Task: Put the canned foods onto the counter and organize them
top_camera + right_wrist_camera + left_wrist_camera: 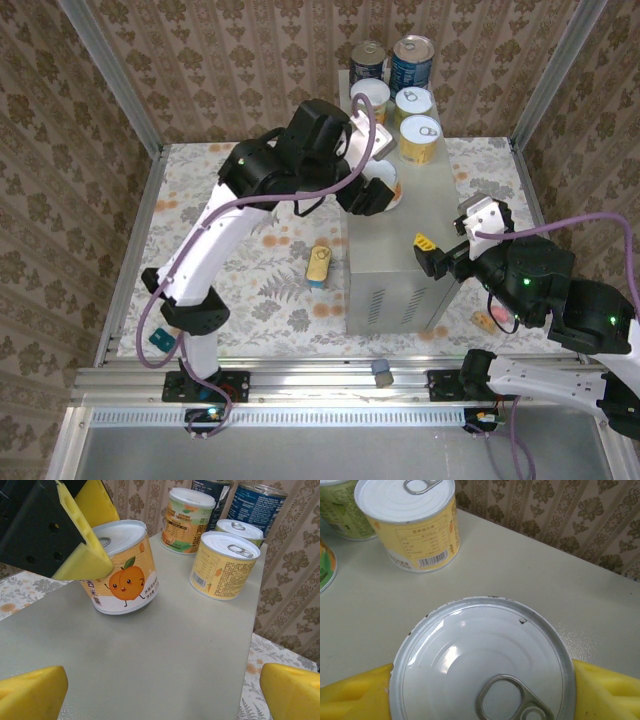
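Orange-labelled can (125,575) clamped between left gripper (482,700) jaws

The left pincer (380,190) has yellow foam pads (607,690), and the can (122,570) between them has a silvery-white lid and a white-and-orange label with a cartoon peach. Beyond the pincer, yellow-labelled cans (222,565) and dark-blue cans (260,505) stand on the light-grey bench (165,650).
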{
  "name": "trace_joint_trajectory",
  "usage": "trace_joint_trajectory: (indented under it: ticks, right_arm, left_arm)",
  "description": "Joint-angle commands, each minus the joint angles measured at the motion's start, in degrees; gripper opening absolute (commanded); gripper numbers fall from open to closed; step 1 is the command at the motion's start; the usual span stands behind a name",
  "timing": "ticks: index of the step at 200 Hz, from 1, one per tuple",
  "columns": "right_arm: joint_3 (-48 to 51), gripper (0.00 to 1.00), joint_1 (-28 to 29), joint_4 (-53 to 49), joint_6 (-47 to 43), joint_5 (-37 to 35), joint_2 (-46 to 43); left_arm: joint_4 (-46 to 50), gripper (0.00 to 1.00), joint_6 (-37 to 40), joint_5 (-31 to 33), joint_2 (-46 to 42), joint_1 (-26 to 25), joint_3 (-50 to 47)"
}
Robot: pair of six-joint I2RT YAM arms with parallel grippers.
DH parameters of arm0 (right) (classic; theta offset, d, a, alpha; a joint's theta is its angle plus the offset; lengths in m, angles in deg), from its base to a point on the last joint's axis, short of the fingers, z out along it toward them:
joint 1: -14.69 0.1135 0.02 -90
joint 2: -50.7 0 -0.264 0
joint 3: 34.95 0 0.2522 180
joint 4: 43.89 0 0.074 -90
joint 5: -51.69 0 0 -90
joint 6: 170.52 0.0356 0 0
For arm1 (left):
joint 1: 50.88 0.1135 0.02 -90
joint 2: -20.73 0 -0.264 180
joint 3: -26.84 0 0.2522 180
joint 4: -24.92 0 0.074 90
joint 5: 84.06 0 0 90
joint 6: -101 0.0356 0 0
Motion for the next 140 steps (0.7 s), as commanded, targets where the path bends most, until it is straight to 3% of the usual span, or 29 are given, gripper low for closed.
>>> trace_joint_trajectory:
  ticks: [1,140]
  right_arm:
    - [0.0,1.0,0.0,-1.0,1.4,-2.0,-1.1]
    - [-0.2,1.0,-0.1,-1.8,1.7,-2.3,-2.0]
  left_arm:
    - [0.1,0.64,0.2,0.6,2.3,-0.7,0.8]
    - [-0.8,0.75,0.2,-0.2,4.7,-0.8,2.5]
